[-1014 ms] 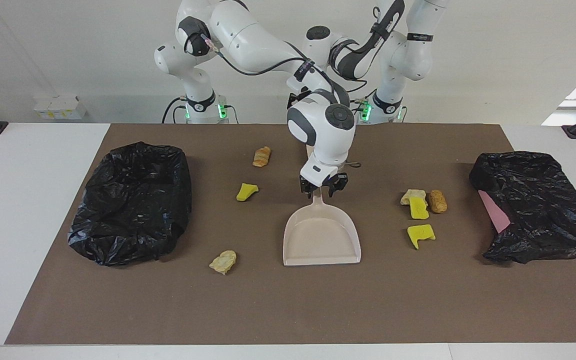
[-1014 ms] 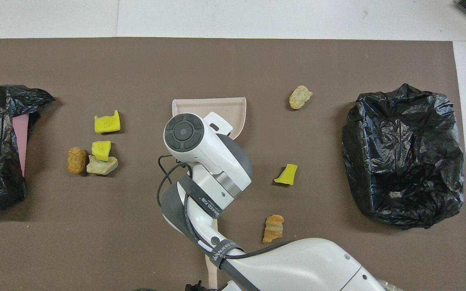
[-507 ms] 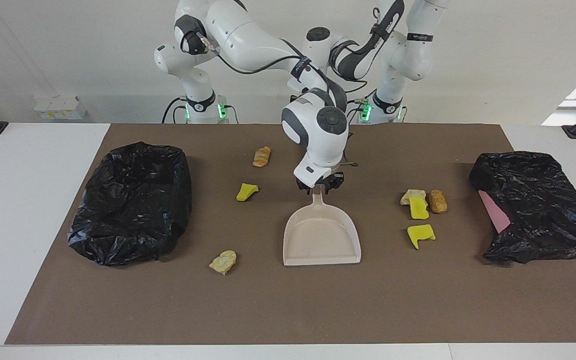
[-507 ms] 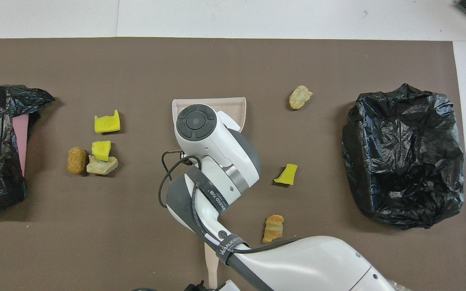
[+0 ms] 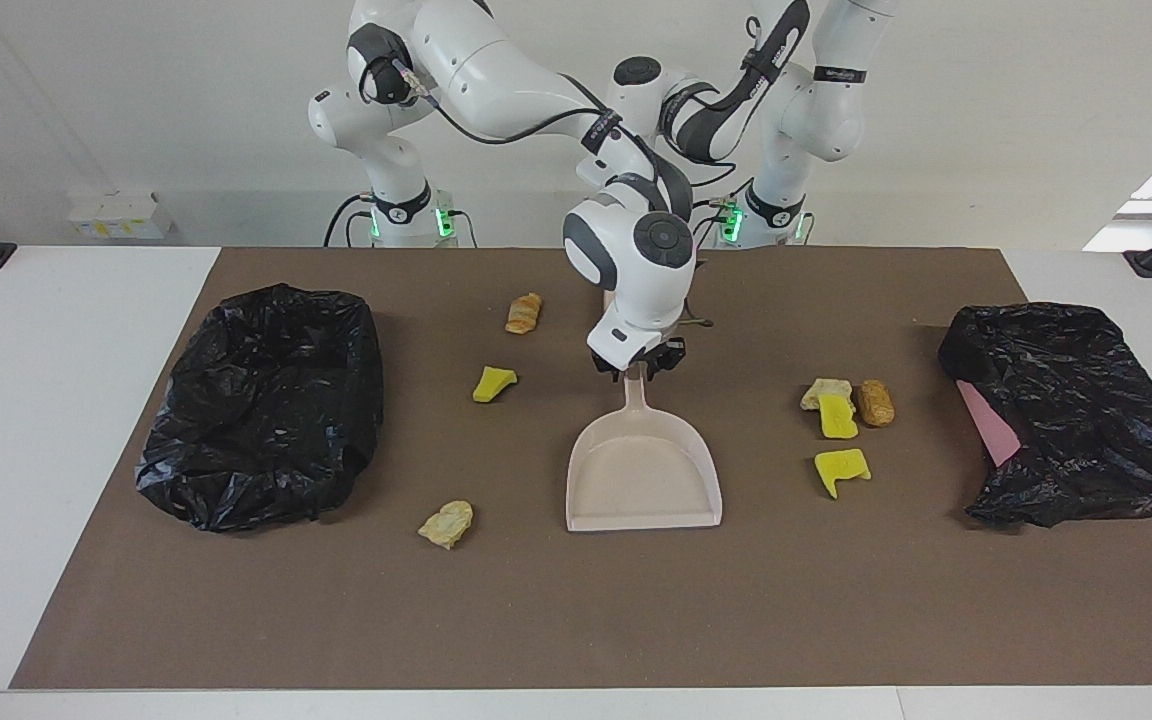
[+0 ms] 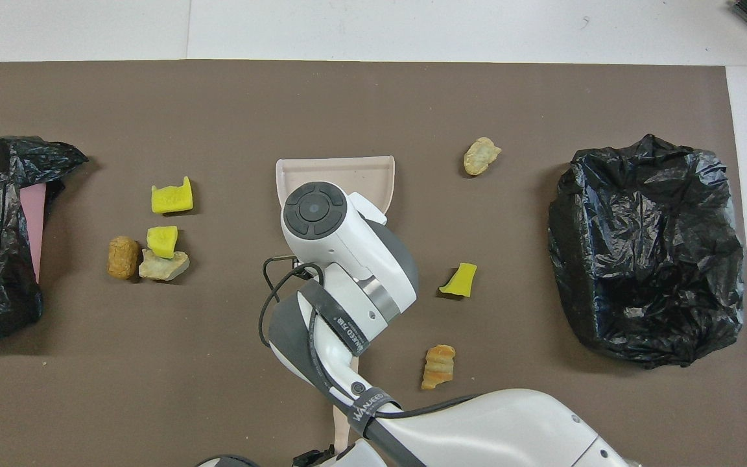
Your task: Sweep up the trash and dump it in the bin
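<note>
Since a second ago the right gripper (image 5: 638, 364) has slid up the dustpan (image 5: 643, 470) handle toward the robots and come lower; it now sits at the handle's pan end, its fingers set on either side of the handle, though whether they actually clamp it cannot be told. The pan itself has not shifted and lies flat on the brown mat (image 5: 576, 620), its mouth pointing away from the robots. Trash lies on both sides of the gripper. Toward the right arm's end are an orange-brown lump (image 5: 524, 313) beside the gripper, a yellow chunk (image 5: 493, 383) just beside it, and a tan lump (image 5: 447, 524) farther from the robots, level with the pan's mouth. Toward the left arm's end, well apart from the gripper, a beige lump (image 5: 825, 391), a yellow piece (image 5: 838, 417) touching it, a brown lump (image 5: 875, 402) and another yellow scrap (image 5: 841, 470) form a cluster. Black-lined bins stand at the two ends: one (image 5: 261, 405) at the right arm's, one (image 5: 1071, 410) at the left arm's. The left gripper is low over the mat at the handle's end near the robots, closed on something, most likely the handle.
</note>
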You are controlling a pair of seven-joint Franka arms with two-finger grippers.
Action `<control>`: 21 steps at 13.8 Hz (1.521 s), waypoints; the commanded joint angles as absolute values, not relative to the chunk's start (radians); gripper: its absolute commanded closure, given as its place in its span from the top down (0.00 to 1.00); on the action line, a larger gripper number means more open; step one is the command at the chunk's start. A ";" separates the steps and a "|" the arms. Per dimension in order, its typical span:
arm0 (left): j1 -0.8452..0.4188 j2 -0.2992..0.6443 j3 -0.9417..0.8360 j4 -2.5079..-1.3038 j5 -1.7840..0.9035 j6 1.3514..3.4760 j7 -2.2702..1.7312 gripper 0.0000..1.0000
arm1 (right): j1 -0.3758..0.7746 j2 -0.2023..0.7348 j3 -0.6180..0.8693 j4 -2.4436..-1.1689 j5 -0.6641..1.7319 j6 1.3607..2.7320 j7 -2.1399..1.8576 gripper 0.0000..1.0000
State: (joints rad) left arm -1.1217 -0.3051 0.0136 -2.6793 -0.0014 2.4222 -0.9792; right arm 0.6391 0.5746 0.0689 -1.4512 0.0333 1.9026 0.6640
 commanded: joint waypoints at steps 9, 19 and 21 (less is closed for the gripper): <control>-0.778 -0.321 0.018 -2.649 0.006 2.350 -0.777 0.00 | 0.620 0.469 0.072 -1.508 0.046 1.916 0.462 0.00; -0.523 -0.308 0.021 -2.542 0.020 2.195 -0.082 0.00 | 0.499 0.434 0.063 -1.560 -0.032 1.916 -0.242 0.00; -0.462 -0.305 0.021 -2.499 0.020 2.180 -0.046 0.00 | 0.482 0.439 0.063 -1.560 -0.054 1.925 -0.418 0.00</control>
